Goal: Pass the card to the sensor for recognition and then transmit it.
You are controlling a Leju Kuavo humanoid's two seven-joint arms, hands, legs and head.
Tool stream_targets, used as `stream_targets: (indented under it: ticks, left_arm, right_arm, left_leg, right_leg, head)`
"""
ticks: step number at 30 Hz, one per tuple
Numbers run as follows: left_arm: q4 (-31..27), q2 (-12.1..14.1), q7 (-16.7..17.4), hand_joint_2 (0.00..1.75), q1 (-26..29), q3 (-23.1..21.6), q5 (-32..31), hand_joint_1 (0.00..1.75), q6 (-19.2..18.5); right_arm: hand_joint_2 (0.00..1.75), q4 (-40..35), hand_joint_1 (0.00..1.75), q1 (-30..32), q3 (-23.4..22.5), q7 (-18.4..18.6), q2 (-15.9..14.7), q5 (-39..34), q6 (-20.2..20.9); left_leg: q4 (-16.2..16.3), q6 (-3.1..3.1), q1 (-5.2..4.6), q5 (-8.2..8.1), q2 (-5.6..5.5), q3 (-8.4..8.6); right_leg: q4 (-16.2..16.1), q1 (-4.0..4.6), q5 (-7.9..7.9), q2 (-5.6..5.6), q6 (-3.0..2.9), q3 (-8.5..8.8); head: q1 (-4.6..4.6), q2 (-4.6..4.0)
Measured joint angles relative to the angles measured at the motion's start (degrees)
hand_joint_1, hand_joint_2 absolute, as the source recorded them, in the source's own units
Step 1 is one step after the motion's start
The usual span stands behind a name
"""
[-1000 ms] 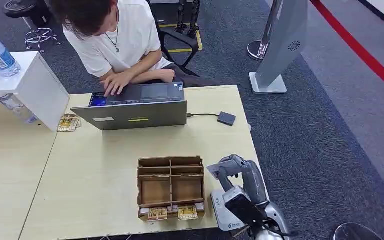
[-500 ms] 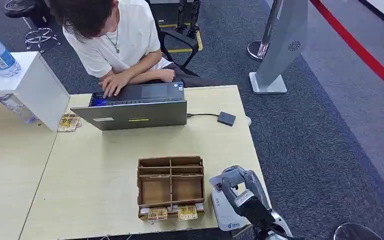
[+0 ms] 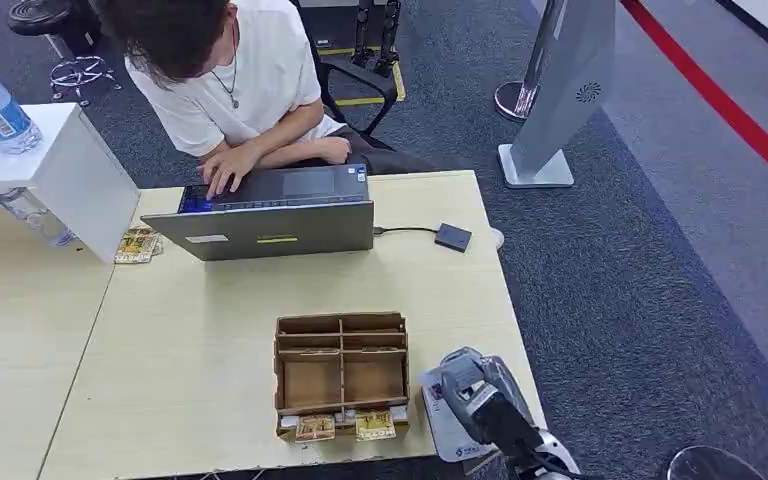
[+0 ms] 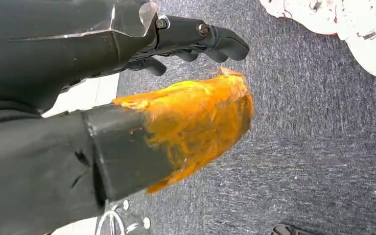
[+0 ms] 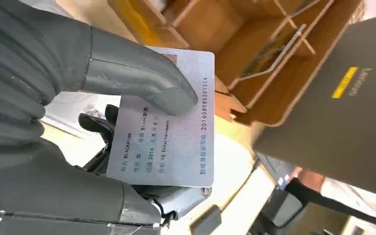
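Pale rectangular plastic ID card (image 5: 171, 142), printed face toward the wrist camera, pinched by one end between the grey thumb and dark fingers of the right hand (image 3: 475, 385). Held low over the flat white card sensor (image 3: 443, 438) at the near right corner of the light wooden table (image 3: 190, 340); contact with the sensor cannot be told.

By the look of it, mid-presentation to the sensor. Best done by levelling the card so its broad face lies parallel to the sensor top, then lowering gently and pausing there long enough for a read. Grip by the edge alone, thumb off the card's middle. No sideways drift toward the brown wooden compartment box (image 3: 340, 370) just beside. Firm pinch needed throughout: smooth, thin plastic, likely to slip or pivot.

Farther off, a grey laptop (image 3: 270, 225) with a person (image 3: 230, 80) typing, probably the one to receive the card.

Left hand (image 4: 196, 44) hanging over dark carpet, holding nothing; fingers fully open.
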Motion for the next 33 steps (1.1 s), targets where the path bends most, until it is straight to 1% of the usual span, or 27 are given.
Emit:
stream_targets:
  ticks: [6,15,19,25,33]
  left_arm:
    - [0.00,0.04,-0.20,0.00,0.00,0.02,0.00,0.00,0.00]
    - [0.00,0.07,-0.22,0.00,0.00,0.04,0.02,0.00,-0.07]
    - [0.00,-0.02,-0.31,0.00,0.01,0.04,0.28,0.00,-0.26]
    - [0.00,-0.41,-0.39,0.00,0.01,0.07,0.87,0.00,-0.33]
    - [0.00,-0.92,-0.77,0.00,0.01,0.07,0.87,0.00,-0.85]
  right_arm:
    - [1.75,1.42,1.75,0.24,-0.48,0.13,-0.75,-1.01,1.75]
    - [1.75,2.41,1.75,0.60,-1.12,0.20,-1.44,-1.12,1.95]
    - [1.75,2.41,1.75,1.14,-1.40,1.01,-2.14,-0.51,2.32]
    - [1.75,1.38,1.75,2.36,-2.34,3.02,-3.70,3.13,1.53]
    - [1.75,-0.48,1.75,3.94,-2.71,5.94,-5.92,7.82,1.86]
  left_leg:
    - [0.00,0.00,0.00,0.00,0.00,0.00]
    - [0.00,0.00,0.00,0.00,0.00,0.00]
    - [0.00,0.00,0.00,0.00,0.00,0.00]
    - [0.00,0.02,-0.01,-0.02,0.00,-0.02]
    - [0.00,0.02,-0.01,-0.02,0.00,-0.02]
  right_leg:
    - [0.00,0.00,0.00,0.00,0.00,0.00]
    - [0.00,0.00,0.00,0.00,0.00,0.00]
    - [0.00,0.00,0.00,0.00,0.00,0.00]
    - [-0.01,-0.01,0.00,0.00,0.00,-0.01]
    - [-0.01,-0.01,0.00,0.00,0.00,-0.01]
  head:
    - [0.00,0.00]
    - [-0.02,0.00]
    - [-0.02,0.00]
    - [-0.02,0.00]
    - [-0.02,0.00]
